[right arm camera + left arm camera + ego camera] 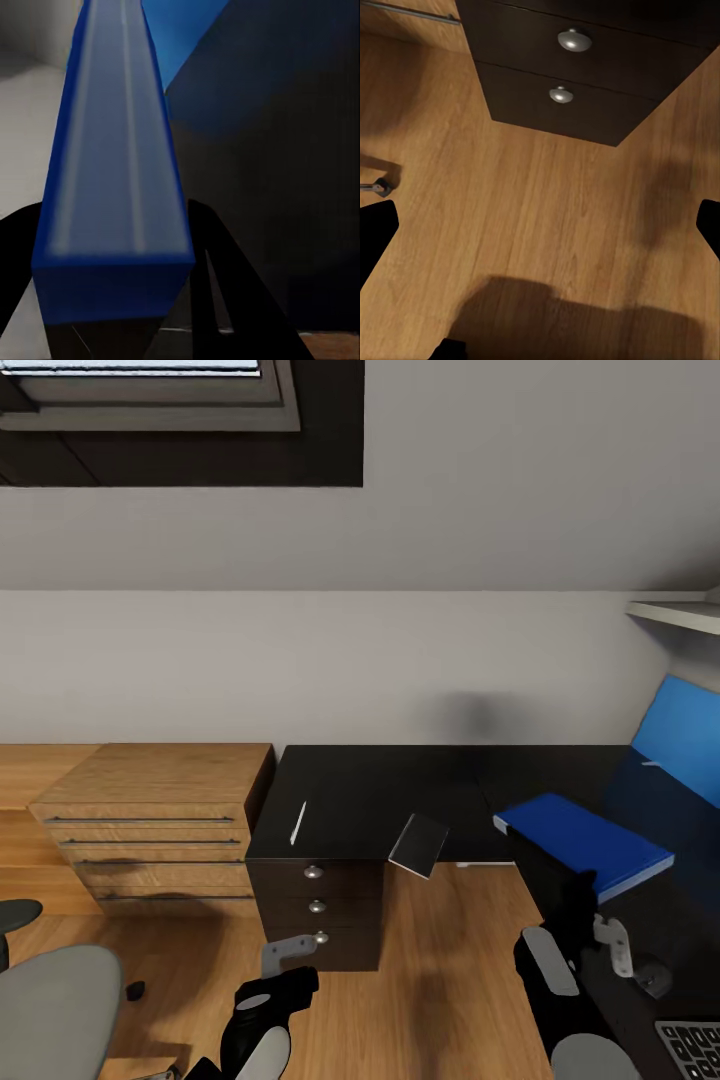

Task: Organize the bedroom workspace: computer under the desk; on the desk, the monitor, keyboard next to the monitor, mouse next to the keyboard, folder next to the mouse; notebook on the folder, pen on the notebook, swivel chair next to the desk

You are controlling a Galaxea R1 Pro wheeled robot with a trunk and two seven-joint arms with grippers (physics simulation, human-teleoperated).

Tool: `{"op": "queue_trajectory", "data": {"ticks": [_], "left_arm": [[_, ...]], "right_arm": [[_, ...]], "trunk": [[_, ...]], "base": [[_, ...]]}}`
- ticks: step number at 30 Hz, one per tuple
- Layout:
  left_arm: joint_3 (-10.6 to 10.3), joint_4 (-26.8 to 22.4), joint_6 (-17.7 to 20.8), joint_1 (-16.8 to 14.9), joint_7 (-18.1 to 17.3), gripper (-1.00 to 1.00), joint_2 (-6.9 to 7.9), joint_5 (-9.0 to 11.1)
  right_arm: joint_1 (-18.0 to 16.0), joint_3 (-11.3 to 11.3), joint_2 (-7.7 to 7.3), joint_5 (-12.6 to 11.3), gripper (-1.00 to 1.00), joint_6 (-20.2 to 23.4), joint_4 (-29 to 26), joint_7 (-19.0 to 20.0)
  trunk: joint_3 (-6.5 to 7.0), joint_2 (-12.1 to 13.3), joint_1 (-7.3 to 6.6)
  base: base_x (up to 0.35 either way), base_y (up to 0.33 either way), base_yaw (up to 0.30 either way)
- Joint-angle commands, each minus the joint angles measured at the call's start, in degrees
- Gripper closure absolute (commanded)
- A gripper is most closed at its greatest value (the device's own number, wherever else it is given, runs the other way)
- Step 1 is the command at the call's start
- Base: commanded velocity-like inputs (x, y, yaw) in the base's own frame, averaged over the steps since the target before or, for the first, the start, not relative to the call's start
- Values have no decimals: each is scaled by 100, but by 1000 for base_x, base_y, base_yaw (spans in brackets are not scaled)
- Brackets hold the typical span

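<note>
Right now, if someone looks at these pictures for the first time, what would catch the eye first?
First, the bright blue folder, held in the fingers of the right gripper above the dark desk at the right. Next, a thin white pen on the desk's left part and a small dark notebook tilted over its front edge.

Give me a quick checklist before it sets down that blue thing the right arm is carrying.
1. Right gripper shut on the blue folder: ok.
2. Folder held above the dark desk, not yet resting: ok.
3. Bare desk surface available near the folder: ok.
4. Left gripper open over the wooden floor, away from the drop: ok.
5. Mouse position, needed for placing beside it: on the desk by the keyboard, ok.
6. Pen on the desk, apart from the folder: ok.
</note>
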Motion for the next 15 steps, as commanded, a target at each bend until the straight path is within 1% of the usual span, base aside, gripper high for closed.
{"op": "queue_trajectory", "data": {"ticks": [1,2,3,7,11,12,13,15], "left_arm": [[-13,-8,18,-7,46,-100,4,35],[-15,-8,18,-7,46,-100,3,36],[-17,-8,18,-7,49,-100,2,37],[-14,-8,18,-7,53,-100,1,36],[-19,-21,11,-7,47,-100,8,31],[-20,-22,10,-7,47,-100,6,31],[-21,-24,10,-7,46,-100,4,31],[-22,-25,9,-7,46,-100,5,30]], "right_arm": [[-47,-28,-3,22,100,-23,124,-24],[-62,-37,-6,9,100,-28,183,-25],[-90,-54,-7,-63,100,-37,348,-12],[-111,-69,-9,-279,100,-45,502,4],[-118,-79,-13,-753,100,-47,534,13],[-118,-79,-14,-821,100,-47,536,14],[-119,-80,-15,-1011,100,-47,537,15],[-119,-80,-16,-1181,100,-47,539,12]], "trunk": [[-8,-7,1],[-8,-7,1],[-8,-7,1],[-8,-7,1],[-8,-7,1],[-8,-7,1],[-8,-7,1],[-8,-7,1]], "base": [[0,0,0],[0,0,0],[0,0,0],[0,0,0],[0,0,-1],[0,0,-20],[0,0,-98],[0,0,-169]]}}
